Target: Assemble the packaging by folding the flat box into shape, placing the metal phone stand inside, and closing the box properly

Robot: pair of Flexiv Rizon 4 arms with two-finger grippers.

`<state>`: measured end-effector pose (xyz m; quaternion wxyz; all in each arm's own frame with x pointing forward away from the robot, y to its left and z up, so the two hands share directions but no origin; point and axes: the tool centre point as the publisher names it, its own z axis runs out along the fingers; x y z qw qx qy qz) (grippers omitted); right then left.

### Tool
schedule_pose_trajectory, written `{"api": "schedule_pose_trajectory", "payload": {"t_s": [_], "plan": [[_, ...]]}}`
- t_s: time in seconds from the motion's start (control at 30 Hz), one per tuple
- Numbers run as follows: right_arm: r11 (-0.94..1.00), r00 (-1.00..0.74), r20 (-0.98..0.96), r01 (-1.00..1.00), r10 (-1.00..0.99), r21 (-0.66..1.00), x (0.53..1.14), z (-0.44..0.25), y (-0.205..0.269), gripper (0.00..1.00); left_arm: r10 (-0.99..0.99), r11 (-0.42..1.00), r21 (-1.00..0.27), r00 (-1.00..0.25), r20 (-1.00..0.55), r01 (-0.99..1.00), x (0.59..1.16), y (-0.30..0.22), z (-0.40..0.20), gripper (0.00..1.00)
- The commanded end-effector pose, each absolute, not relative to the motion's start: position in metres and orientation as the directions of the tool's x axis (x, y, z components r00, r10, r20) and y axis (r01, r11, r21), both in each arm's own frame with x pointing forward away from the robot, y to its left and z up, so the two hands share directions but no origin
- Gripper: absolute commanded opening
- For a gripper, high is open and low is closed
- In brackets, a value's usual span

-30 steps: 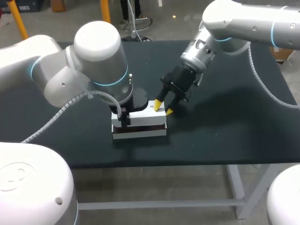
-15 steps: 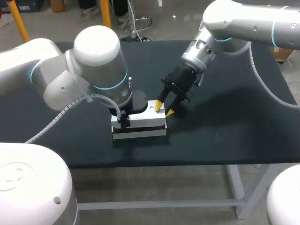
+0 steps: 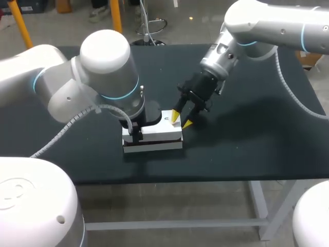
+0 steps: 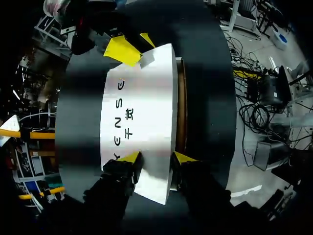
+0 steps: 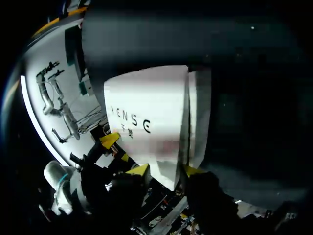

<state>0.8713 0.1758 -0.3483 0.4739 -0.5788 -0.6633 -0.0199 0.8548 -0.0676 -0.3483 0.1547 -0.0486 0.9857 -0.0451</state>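
Black tabletop [image 3: 247,144] fills most of the head view. My left arm [image 3: 103,67] comes in from its side with the big white joint hunched over the middle of the table; my right arm [image 3: 267,25] comes in from the far right corner and slants down toward the same spot.

Between the two sits the box [image 3: 162,135], flat on the table, about mid-table and toward the near edge. It has a white lid [image 3: 167,128] on top with some dark print; a brown band [image 3: 154,144] shows along the front under the lid, with a white strip below that. So it's folded into shape, but I can't tell if the lid is fully down.

My left gripper [image 4: 156,157] is at the box's left end, mostly hidden under my own wrist from above. In its wrist view the fingers stand a bit apart, straddling the lid's long edge; one fingertip [image 4: 129,156] is over the white lid and the other [image 4: 185,157] is just beside the brown side, so it isn't clamping anything.

My right gripper [image 3: 181,120] is at the box's right end, by the far corner, with a moderate gap between the fingers. One tip [image 3: 175,116] is on or just above the lid's corner, can't tell which; the other [image 3: 187,123] is just off the end of the box, over the table, so it's holding nothing. In its wrist view the box's corner pokes in between the fingers.
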Motion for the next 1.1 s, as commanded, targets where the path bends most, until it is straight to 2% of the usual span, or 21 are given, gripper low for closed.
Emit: {"api": "schedule_pose_trajectory", "payload": {"t_s": [0.03,0.63,0.73,0.77,0.83,1.1], "plan": [[0.325,0.116,0.653,0.794,0.749,-0.514,0.868,-0.345,0.174,0.44,-0.112,0.990,-0.114,-0.949,-0.295,-0.081,0.856,-0.067,-0.354,0.44],[0.329,0.061,0.668,0.834,0.742,-0.442,0.852,-0.331,0.171,0.43,-0.116,0.989,-0.125,-0.952,-0.283,-0.083,0.854,-0.065,-0.359,0.44],[0.325,0.048,0.663,0.843,0.747,-0.428,0.849,-0.330,0.174,0.27,-0.116,0.989,-0.125,-0.952,-0.284,-0.083,0.853,-0.066,-0.358,0.45],[0.325,0.043,0.663,0.846,0.747,-0.422,0.848,-0.330,0.174,0.15,-0.115,0.989,-0.125,-0.952,-0.284,-0.083,0.853,-0.066,-0.358,0.45],[0.324,0.027,0.662,0.856,0.749,-0.402,0.846,-0.329,0.175,0.00,-0.114,0.989,-0.125,-0.952,-0.284,-0.082,0.853,-0.066,-0.358,0.46],[0.317,-0.021,0.648,0.884,0.761,-0.343,0.836,-0.330,0.177,0.00,-0.112,0.989,-0.126,-0.953,-0.281,-0.079,0.852,-0.066,-0.359,0.46]]}}
